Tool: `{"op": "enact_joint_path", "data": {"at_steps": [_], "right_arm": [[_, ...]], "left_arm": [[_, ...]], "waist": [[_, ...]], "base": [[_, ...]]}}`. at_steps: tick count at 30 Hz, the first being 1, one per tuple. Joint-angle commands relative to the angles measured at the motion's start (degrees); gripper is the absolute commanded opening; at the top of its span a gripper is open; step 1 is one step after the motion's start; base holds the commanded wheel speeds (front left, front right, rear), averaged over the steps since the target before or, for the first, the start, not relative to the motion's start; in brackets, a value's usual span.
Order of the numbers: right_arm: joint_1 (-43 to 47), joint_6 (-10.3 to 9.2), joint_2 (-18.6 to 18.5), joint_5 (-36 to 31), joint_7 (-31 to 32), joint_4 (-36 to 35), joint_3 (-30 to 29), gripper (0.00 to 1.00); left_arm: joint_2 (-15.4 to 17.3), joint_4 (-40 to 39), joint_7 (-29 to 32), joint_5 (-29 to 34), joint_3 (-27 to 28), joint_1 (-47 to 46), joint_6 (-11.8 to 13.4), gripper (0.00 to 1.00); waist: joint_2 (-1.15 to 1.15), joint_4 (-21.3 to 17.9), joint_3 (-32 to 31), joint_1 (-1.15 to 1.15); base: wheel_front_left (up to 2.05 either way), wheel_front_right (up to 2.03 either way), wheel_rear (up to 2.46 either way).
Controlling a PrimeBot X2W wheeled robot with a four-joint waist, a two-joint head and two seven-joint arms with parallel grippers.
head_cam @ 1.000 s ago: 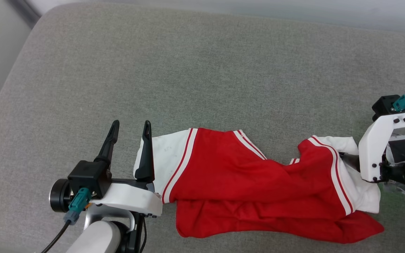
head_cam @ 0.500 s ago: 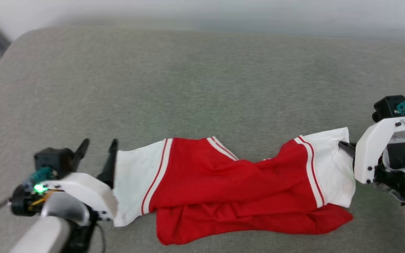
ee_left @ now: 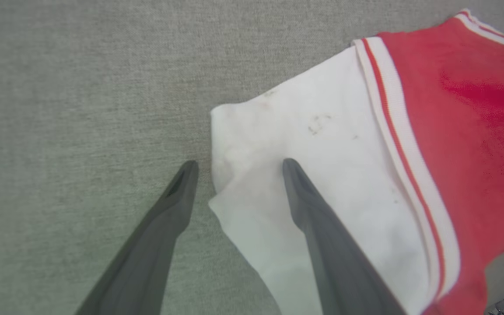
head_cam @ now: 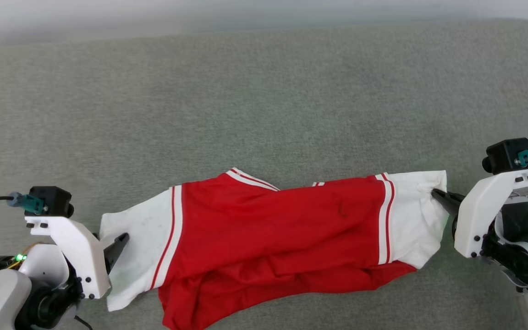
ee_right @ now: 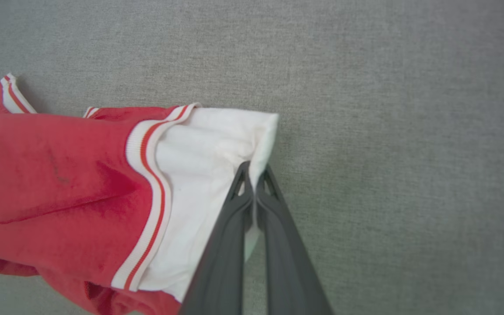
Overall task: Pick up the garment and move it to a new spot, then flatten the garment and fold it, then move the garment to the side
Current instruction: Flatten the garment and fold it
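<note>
Head view: shirt lies stretched sideways on gray cushion, left claw and right claw at its ends.
Left wrist view: left claw apart, 1 finger over white sleeve, 1 over bare cushion.
Right wrist view: right claw together, clamped on other sleeve edge.

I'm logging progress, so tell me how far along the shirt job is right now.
Done: the garment lies stretched out on the grey cushion. In hand: flattening; the right gripper is shut on one white sleeve, while the left gripper is open, fingers astride the other sleeve at its edge. Left: its lower edge is bunched, nothing is folded, and the move aside remains.
</note>
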Motion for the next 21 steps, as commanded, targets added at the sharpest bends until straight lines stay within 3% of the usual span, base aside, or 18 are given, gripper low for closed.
{"op": "enact_joint_path", "data": {"at_steps": [1, 7, 8, 10, 15, 21], "right_arm": [[0.6, -0.03, 0.6, -0.3, -0.1, -1.0, 0.1, 0.0], [1.0, -0.04, 1.2, -0.1, -0.2, -1.8, 0.3, 0.0], [1.0, -0.03, 1.2, -0.1, -0.3, -1.8, 0.3, 0.0], [0.7, -0.03, 1.2, 0.2, -1.0, -2.1, 0.6, 0.0], [-0.5, -0.04, 0.1, -0.5, -2.9, -2.2, 0.7, 0.0], [-3.7, -0.03, -0.7, -2.5, -6.4, -0.8, -0.2, 0.0]], "left_arm": [[-0.4, 1.5, 1.5, -0.4, -0.6, -1.1, -0.4, 1.0], [-2.6, 8.0, 7.6, -1.5, -4.5, -2.2, -0.7, 1.0], [-3.4, 8.8, 8.6, -2.0, -5.1, -2.3, -0.9, 0.6], [-5.2, 9.9, 9.5, -2.5, -6.4, -3.2, -2.0, 0.0], [-4.9, 9.8, 4.1, 0.9, -5.4, -7.0, -3.7, 0.0], [-5.8, 8.4, -2.7, 6.7, -4.6, -13.8, -3.2, 0.0]], "waist": [[0.0, -1.6, 1.9, 0.0], [0.0, -2.5, 3.1, 0.0], [0.0, -2.6, 3.1, 0.0], [0.0, -2.6, 2.8, 0.0], [0.0, -1.8, 1.3, 0.0], [0.0, 0.1, -1.4, 0.0]], "base": [[0.0, 0.0, 0.0], [0.0, 0.0, 0.0], [0.0, 0.0, 0.0], [0.0, 0.0, 0.0], [0.0, 0.0, 0.0], [0.0, 0.0, 0.0]]}}
